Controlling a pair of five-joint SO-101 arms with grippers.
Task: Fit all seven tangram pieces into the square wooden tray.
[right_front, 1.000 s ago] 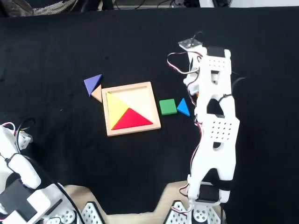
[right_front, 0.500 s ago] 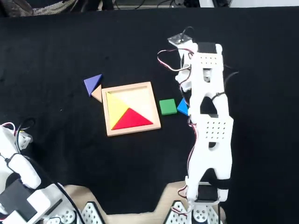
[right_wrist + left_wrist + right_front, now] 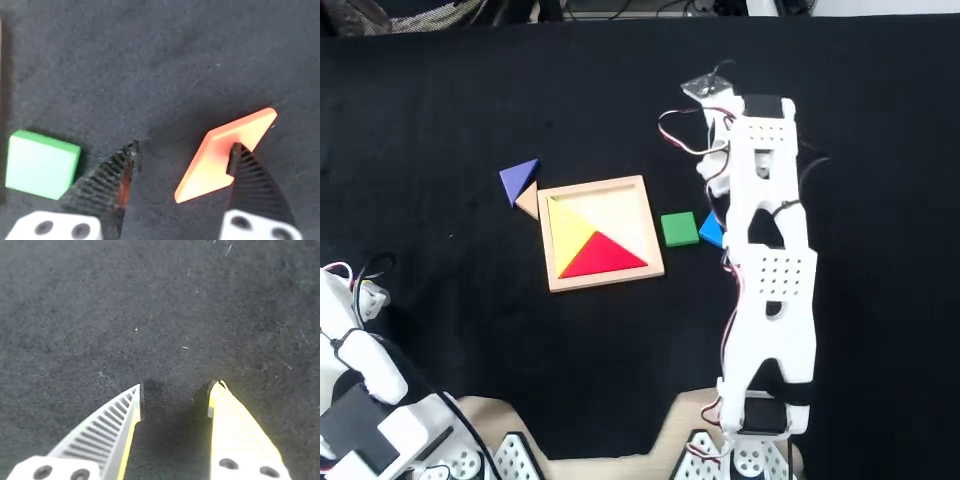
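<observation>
The right jaws stand wide, holding nothing, one tip over the orange parallelogram [image 3: 210,162], the green square [image 3: 42,164] beside the other. The left jaws gape over the black counter [image 3: 150,305].

Right pincer [image 3: 183,146] gap half bare; orange piece [image 3: 220,150] intrudes, green square [image 3: 42,164] outside.

no writing, label, number or sign can be read on any surface in these views of the table.
</observation>
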